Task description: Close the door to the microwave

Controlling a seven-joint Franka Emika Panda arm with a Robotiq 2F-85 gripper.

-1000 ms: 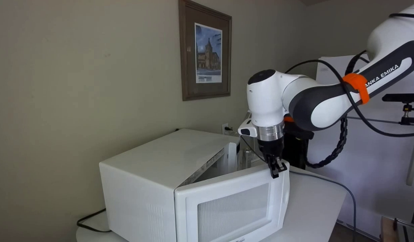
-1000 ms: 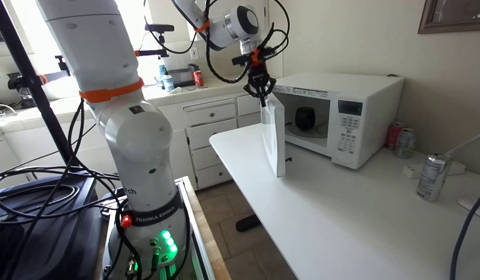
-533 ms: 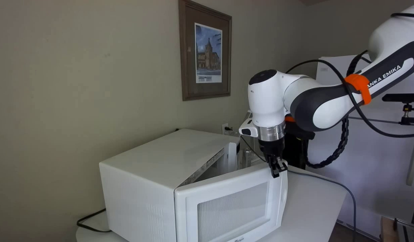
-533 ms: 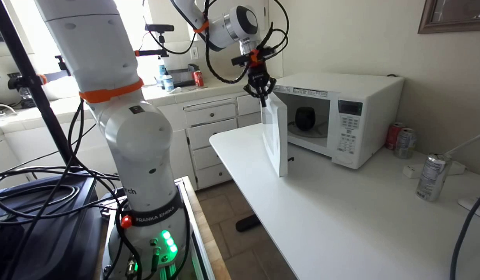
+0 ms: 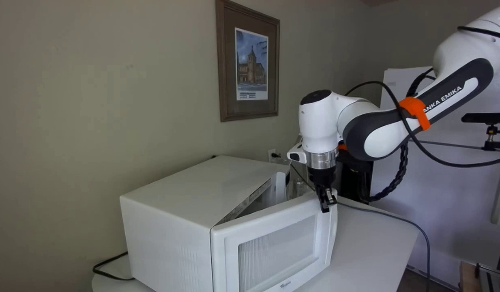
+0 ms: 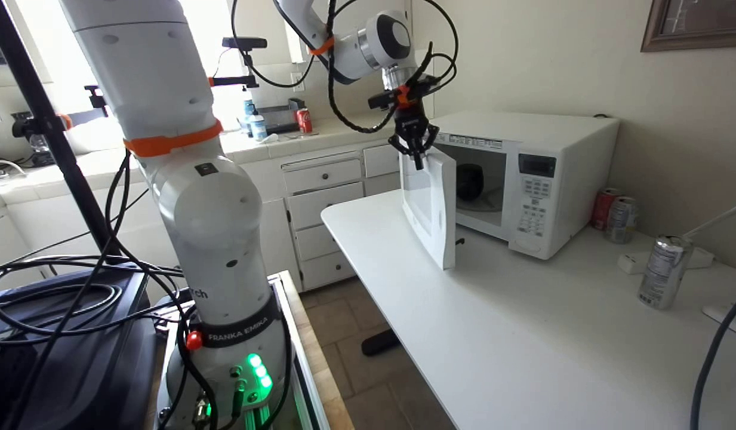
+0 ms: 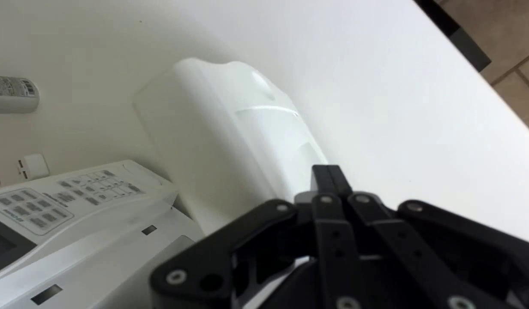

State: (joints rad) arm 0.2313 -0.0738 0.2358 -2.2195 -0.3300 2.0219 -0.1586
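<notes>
The white microwave (image 5: 193,186) stands on the table in both exterior views (image 6: 582,185), its control panel showing in the wrist view (image 7: 97,201). Its door (image 5: 276,251) stands part open, swung out from the oven front, with its free edge apart from the body; it also shows in an exterior view (image 6: 427,209) and the wrist view (image 7: 247,116). My gripper (image 5: 326,206) points down at the outer face of the door, near the upper free corner, and appears to touch it (image 6: 419,162). Its fingers are together with nothing between them in the wrist view (image 7: 331,174).
A dark round cup (image 6: 469,182) sits inside the oven. A red can (image 6: 604,208) and a silver can (image 6: 622,220) stand beside the microwave. Another silver can (image 6: 664,272) stands on the white table (image 6: 523,334) near a power strip (image 6: 636,261). A cable (image 5: 400,219) crosses the table edge.
My gripper has moved toward the oven front, and the door has swung inward with it, narrowing the opening. The microwave body has not moved.
</notes>
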